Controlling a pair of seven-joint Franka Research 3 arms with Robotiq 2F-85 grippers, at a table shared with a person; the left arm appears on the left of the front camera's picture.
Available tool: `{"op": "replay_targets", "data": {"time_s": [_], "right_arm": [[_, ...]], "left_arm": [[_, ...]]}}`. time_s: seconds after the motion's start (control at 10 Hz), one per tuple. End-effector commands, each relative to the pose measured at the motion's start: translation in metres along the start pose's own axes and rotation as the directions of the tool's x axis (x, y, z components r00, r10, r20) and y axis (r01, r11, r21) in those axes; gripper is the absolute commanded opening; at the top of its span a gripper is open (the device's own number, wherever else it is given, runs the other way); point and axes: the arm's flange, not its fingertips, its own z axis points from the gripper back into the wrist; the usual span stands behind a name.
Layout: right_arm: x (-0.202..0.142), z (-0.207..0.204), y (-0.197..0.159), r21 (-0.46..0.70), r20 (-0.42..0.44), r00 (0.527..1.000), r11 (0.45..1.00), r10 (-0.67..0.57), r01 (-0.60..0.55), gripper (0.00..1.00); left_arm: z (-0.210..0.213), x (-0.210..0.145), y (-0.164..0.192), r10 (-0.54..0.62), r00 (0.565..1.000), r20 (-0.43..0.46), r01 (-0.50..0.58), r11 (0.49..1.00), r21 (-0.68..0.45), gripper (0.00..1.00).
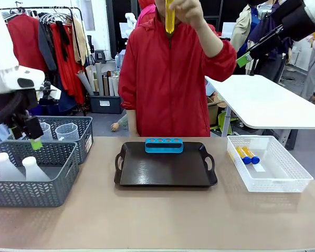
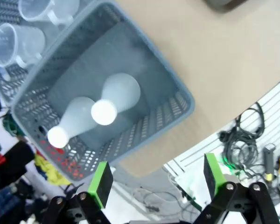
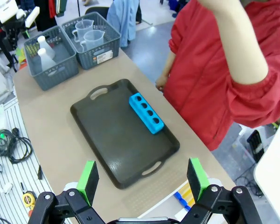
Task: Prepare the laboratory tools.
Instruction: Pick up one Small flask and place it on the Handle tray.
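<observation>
Near left: left gripper (image 1: 35,142) above the near basket (image 1: 37,194), pads wide apart, nothing between them. Points down at 2 flasks (image 2: 105,112) standing close together inside. Just behind, in the far basket (image 1: 84,131), 2 jugs (image 1: 67,131).

Far right and high: right gripper (image 3: 142,179), likewise spread wide and empty, looking down on the tray (image 3: 126,144) and the rack (image 3: 146,113) at its far edge, all 4 holes vacant. Right of the tray, in the bin (image 1: 283,184), 2 tubes (image 1: 247,155) lying flat. Behind the rack, a person's hand (image 1: 191,10) holding 1 tube (image 1: 169,18) upright.

Probably next: a descent onto 1 flask. Risks from here:
- Clipping the neighbour. With 2 flasks so close, a pad coming down between them could shove or topple the other one.
- Slipping. Smooth tapered neck, so a pinch placed too high may slide off on the lift.
- Snagging the near basket. An off-centre descent could catch a finger on the wall and drag or tilt the whole basket.
- Bad set-down. Landing on the tray's raised rim would tip the flask; landing too far back would knock the rack.
- Crowding at the middle. With the person's arm raised behind the rack, any reach toward the tray risks contact or a knocked tube.
</observation>
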Motion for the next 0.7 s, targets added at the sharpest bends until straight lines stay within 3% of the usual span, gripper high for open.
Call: {"op": "replay_targets", "data": {"time_s": [0.0, 0.4, 0.6], "right_arm": [[-0.001, 0.001, 0.000, 0.006, 0.005, 1.000, 1.000, -0.001, 0.001, 1.00], [-0.001, 0.001, 0.000, 0.006, 0.005, 1.000, 1.000, -0.001, 0.001, 1.00], [-0.001, 0.001, 0.000, 0.006, 0.005, 1.000, 1.000, -0.001, 0.001, 1.00]], "left_arm": [[-0.019, -0.014, 0.007, 0.086, 0.996, 0.026, -0.088, 0.995, 0.048, 1.00], [-0.064, -0.015, 0.042, 0.239, 0.971, -0.022, -0.236, 0.966, 0.106, 1.00], [-0.061, -0.006, 0.042, 0.235, 0.972, 0.022, -0.236, 0.971, 0.048, 1.00]]}}
